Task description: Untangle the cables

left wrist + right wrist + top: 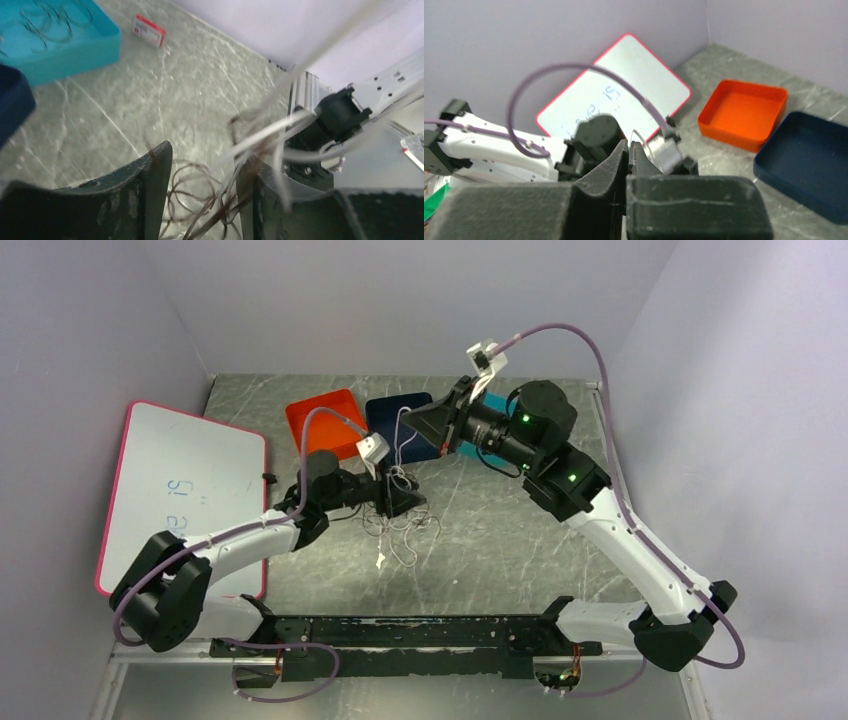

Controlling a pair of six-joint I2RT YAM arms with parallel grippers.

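A tangle of thin cables point(400, 525) lies mid-table. My left gripper point(405, 502) is raised above it. In the left wrist view its jaws point(205, 160) stand apart, with brownish-red loops point(195, 185) lying loose between them and white cables point(270, 132) stretched taut across the right finger. My right gripper point(418, 425) is raised above the navy tray, shut on a white cable point(402, 445) that runs down to the tangle. The same wire point(640, 135) arcs out of its closed tips point(630, 145). Black cables point(45, 20) lie in the teal tray.
An orange tray point(325, 420), a navy tray point(392, 408) and a teal tray point(75, 50) stand at the back. A pink-edged whiteboard point(180, 490) lies at the left. A small red-and-white card point(149, 30) lies beside the teal tray.
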